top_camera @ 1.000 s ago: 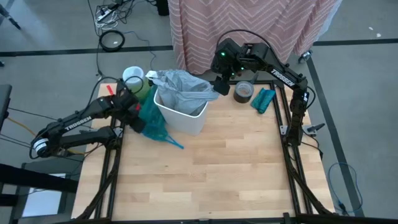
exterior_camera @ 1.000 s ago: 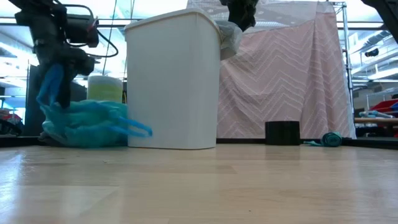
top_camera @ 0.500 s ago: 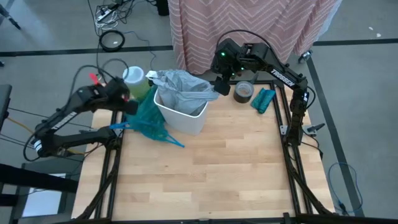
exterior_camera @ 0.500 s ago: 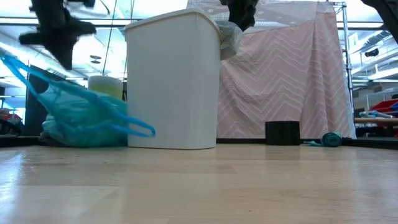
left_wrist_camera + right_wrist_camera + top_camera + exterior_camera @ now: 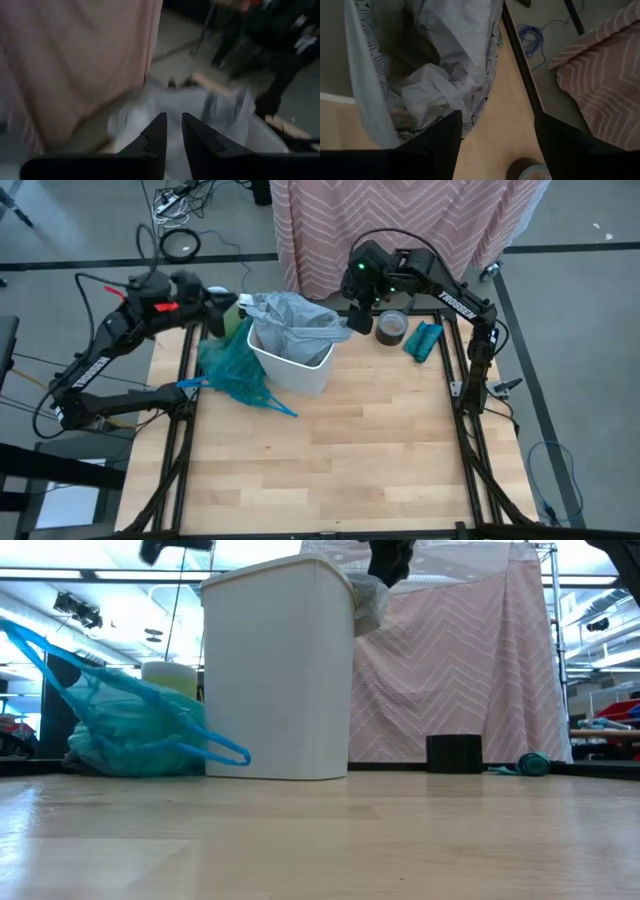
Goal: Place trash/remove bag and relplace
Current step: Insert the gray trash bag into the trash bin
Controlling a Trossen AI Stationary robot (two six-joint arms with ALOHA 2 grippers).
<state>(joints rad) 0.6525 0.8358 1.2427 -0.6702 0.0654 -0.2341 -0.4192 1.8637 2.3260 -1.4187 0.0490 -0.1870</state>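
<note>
Bin (image 5: 292, 360) on table (image 5: 340, 460), grey liner (image 5: 290, 315) draped inside; teal bag (image 5: 232, 365) parked beside it. Left gripper (image 5: 222, 308) narrow, empty, near rim. Right gripper (image 5: 352, 305) wide, empty, over the far rim, probably to spread liner.

Wooden surface (image 5: 330, 450) carrying: white bin (image 5: 292, 358) standing near the back; teal bag (image 5: 233, 368) lying just left of it; tape roll (image 5: 391, 326) and teal cloth (image 5: 424, 340) sitting back right.
</note>
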